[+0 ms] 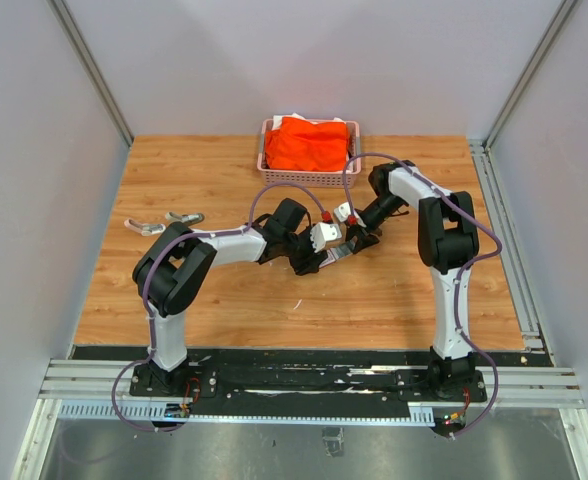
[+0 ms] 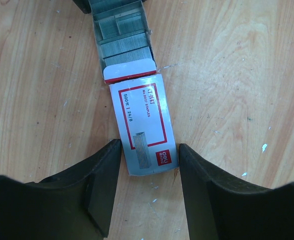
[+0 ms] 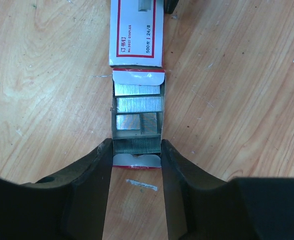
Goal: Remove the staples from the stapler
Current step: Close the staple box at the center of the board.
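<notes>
Silvery-grey staples (image 3: 138, 104) in rows in the inner tray (image 3: 137, 161), slid out of the white sleeve (image 2: 142, 120). Holds the left gripper (image 2: 149, 146) part open around the sleeve, the right gripper (image 3: 136, 144) clamped on the tray's open end (walls pressed on both sides). Long axis straight from one gripper to the other; right nearer, staples just ahead of its jaws.

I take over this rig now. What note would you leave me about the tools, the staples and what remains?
Left tool: part open around the box sleeve.
Right tool: shut on the tray, pulled out of the sleeve.
Staples: rows in the tray; one loose strip on the sleeve.
Grey metal pieces at the table's left, perhaps the stapler, lie untouched.
Done: box open. Left: unloading, apparently.
</notes>
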Controlling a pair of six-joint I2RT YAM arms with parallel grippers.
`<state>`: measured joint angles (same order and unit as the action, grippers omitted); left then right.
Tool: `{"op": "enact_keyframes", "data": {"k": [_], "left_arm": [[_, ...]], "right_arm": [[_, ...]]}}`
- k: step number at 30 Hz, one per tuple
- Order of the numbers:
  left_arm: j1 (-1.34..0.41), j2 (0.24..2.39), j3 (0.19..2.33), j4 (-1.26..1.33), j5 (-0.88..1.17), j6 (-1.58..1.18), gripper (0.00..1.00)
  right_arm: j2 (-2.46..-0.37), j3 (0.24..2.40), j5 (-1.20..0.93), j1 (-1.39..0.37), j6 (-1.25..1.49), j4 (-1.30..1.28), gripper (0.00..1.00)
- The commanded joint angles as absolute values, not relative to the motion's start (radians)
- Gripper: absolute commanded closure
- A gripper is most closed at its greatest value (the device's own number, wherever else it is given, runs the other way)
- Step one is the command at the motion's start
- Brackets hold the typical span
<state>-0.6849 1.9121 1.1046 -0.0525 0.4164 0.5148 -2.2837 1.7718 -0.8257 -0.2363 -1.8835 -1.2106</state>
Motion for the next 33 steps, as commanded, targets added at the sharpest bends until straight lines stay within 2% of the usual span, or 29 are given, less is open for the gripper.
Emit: {"op": "enact_keyframes", "data": {"k": [1, 33], "left_arm": [[-0.698, 1.958, 1.065, -0.11, 0.389, 0.525, 0.46], [-0.714, 1.99, 1.078, -0.107, 0.321, 0.474, 0.46]], "right_arm": [[-2.313, 1.798, -0.801, -0.253, -1.869, -1.226, 0.61], [-2.297, 1.793, -0.842, -0.271, -1.86, -1.265, 0.62]]}}
